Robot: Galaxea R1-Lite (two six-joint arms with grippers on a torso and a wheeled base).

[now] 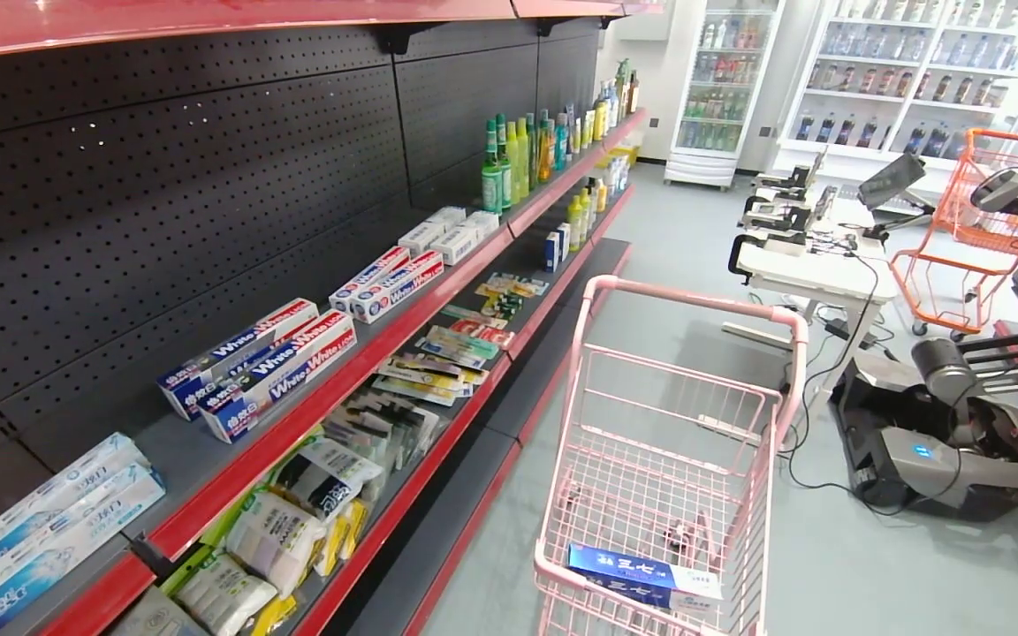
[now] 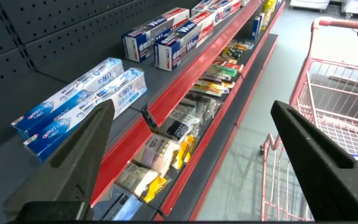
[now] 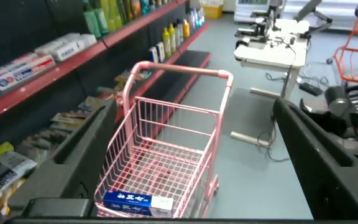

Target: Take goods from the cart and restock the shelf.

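Grey shop floor runs down an aisle, with the red-edged shelf (image 1: 341, 389) along the left and the pink cart (image 1: 695, 305) standing just to its right. One blue-and-white box (image 1: 641, 574) lies flat on the wire floor at the near end of the cart's basket; I see no other goods in it.

My right claw (image 3: 194, 109) points level toward the cart from short of it, with its fingers spread wide and nothing between them. The box (image 3: 138, 202) is ahead of it and lower down, low in the basket and apart from both fingers. My left claw (image 2: 191, 109) is also spread and empty, held level short of the shelf, with the pale blue toothpaste boxes (image 2: 79, 106) still ahead.

The step in hand, as I judge it, is the pick. I should bring the right claw forward over the basket, tip it down and lower it inside the wire walls, keeping off the rim, and turn the wrist so the fingers close across the box's short width, not its length. A grip near the middle should stop it tipping. The bare stretch of shelf between the pale blue boxes and the white toothpaste boxes (image 1: 270, 367) farther along looks a fair place for it.
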